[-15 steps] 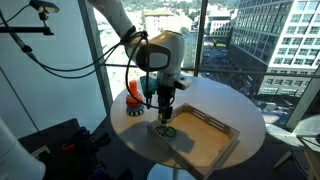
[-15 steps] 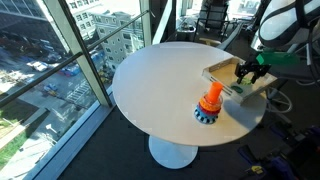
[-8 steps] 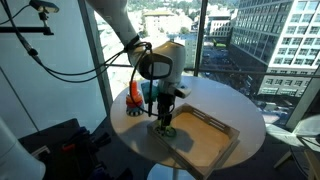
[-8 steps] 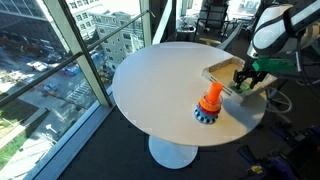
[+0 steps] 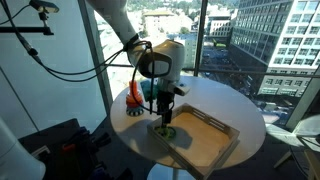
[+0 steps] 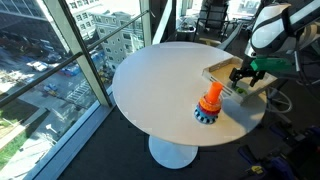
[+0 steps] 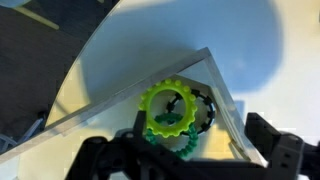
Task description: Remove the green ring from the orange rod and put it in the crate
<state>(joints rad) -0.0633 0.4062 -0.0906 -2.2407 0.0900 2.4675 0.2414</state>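
The orange rod [image 5: 135, 94] [image 6: 210, 99] stands on the round table with red and bluish rings round its base. The light-wood crate [image 5: 218, 140] [image 6: 216, 71] [image 7: 90, 110] lies beside it. In the wrist view a light green toothed ring [image 7: 165, 101] lies in the crate's corner, over a darker green ring [image 7: 172, 135] and a black ring [image 7: 205, 108]. My gripper [image 7: 185, 146] [image 5: 163, 118] [image 6: 246, 77] hangs just above that corner. It is open, its fingers [image 7: 272, 142] standing wide on either side of the rings, apart from them.
The round white table [image 6: 160, 85] stands by tall windows, its edge close to the crate. A black stand and cables [image 5: 40, 30] are beside the arm. A dark box [image 5: 55, 145] sits low near the table.
Over the last second the arm dipped slightly over the crate corner. My gripper opened wider.
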